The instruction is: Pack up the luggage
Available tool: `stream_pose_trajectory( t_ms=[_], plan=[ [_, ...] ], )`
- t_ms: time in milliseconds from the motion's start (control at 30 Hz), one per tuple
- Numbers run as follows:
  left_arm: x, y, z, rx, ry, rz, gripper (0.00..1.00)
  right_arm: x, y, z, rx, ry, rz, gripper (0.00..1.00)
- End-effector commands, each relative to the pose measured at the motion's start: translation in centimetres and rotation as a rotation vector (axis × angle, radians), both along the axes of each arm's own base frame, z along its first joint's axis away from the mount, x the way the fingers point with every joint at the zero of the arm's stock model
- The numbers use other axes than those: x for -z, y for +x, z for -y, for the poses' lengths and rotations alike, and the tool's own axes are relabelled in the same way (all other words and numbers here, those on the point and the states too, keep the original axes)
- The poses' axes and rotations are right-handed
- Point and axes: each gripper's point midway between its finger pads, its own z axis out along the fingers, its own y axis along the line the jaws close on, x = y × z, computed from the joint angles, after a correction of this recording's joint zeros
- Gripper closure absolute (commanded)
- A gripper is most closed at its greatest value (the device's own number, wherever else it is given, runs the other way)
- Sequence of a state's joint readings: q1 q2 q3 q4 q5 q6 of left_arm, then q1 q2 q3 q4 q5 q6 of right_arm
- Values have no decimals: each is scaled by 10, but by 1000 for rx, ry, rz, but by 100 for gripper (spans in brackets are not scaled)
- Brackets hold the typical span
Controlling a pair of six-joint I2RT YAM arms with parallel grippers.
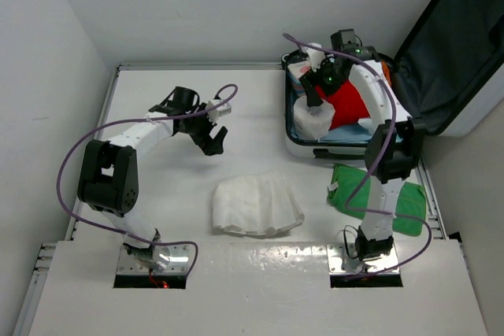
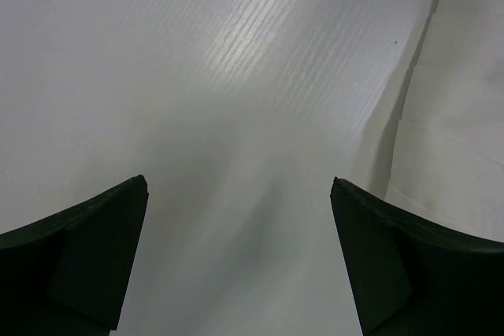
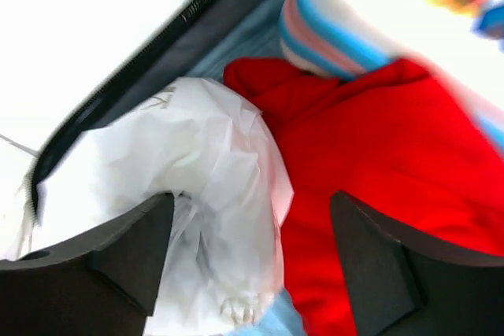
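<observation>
Two claws, both spread. Nearest us in the top view, a folded white cloth (image 1: 256, 204) lies on the table (image 1: 157, 100) between the arm bases. A green cloth (image 1: 405, 206) lies partly beneath the right arm. The left claw (image 2: 236, 186) hangs with its fingers wide over bare table. Its wrist view alone shows the white cloth's edge just beside one finger. Farther back, the luggage (image 1: 457, 45) lies open at the table's far right corner. The right claw (image 3: 252, 202) hovers inside it, fingers apart. Its blurred wrist view shows a crumpled white bundle (image 3: 197, 155) under one finger, touching a red garment (image 3: 378, 163). From above, the arm partly hides both.
</observation>
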State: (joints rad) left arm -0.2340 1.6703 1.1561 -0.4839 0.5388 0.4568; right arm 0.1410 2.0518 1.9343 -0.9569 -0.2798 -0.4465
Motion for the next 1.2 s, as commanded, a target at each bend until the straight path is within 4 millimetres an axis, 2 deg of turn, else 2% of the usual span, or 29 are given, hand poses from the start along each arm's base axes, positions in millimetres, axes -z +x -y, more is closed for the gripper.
stream_pose_trajectory(
  t_ms=[0,133,167,233,267,300,333,400,433,467,500,567,633,700,767,833,867,1000,1067,1100,1133,1167],
  plan=[
    [-21,7,5,22,-43,60,0,-79,-3,-6,1,67,139,21],
    [-18,-9,12,101,-78,25,0,-108,-10,5,17,71,200,19],
    [-18,-14,14,143,-84,29,0,-122,-16,5,17,82,228,18],
    [-15,-33,29,236,-122,-31,0,-127,-23,5,18,105,226,18],
    [-9,-41,34,282,-119,-45,0,-137,-33,5,22,123,231,18],
    [-5,-51,47,337,-117,-69,0,-135,-39,3,18,138,216,18],
    [14,-65,49,383,-95,-133,0,-143,-53,-2,6,192,209,17],
    [32,-90,62,464,-90,-221,0,-140,-66,-6,-3,232,172,17],
    [37,-102,63,490,-87,-282,0,-129,-82,-16,-31,282,117,17],
    [48,-109,65,524,-88,-326,0,-131,-91,-19,-37,302,112,17],
    [51,-120,72,547,-106,-364,0,-118,-103,-25,-50,335,68,17],
    [59,-128,78,565,-119,-405,0,-114,-113,-32,-57,351,57,17],
    [67,-138,85,592,-116,-440,0,-94,-128,-36,-50,370,-11,17],
    [74,-140,88,591,-110,-470,0,-87,-139,-44,-57,392,-33,17],
    [83,-148,94,602,-110,-513,0,-68,-151,-49,-63,394,-84,17],
    [87,-154,96,616,-111,-539,0,-69,-156,-54,-67,401,-78,17],
    [89,-159,99,629,-116,-553,2,-62,-163,-54,-65,399,-100,17],
    [93,-170,105,657,-92,-569,13,-55,-169,-58,-52,414,-122,17],
    [96,-175,106,679,-53,-563,34,-54,-167,-58,-46,417,-116,17],
    [89,-172,107,699,-39,-515,43,-56,-166,-58,-44,420,-110,17],
    [92,-179,101,724,9,-498,56,-57,-164,-56,-34,424,-104,15],
    [91,-177,99,726,20,-458,62,-59,-165,-57,-37,442,-106,15]
  ],
)
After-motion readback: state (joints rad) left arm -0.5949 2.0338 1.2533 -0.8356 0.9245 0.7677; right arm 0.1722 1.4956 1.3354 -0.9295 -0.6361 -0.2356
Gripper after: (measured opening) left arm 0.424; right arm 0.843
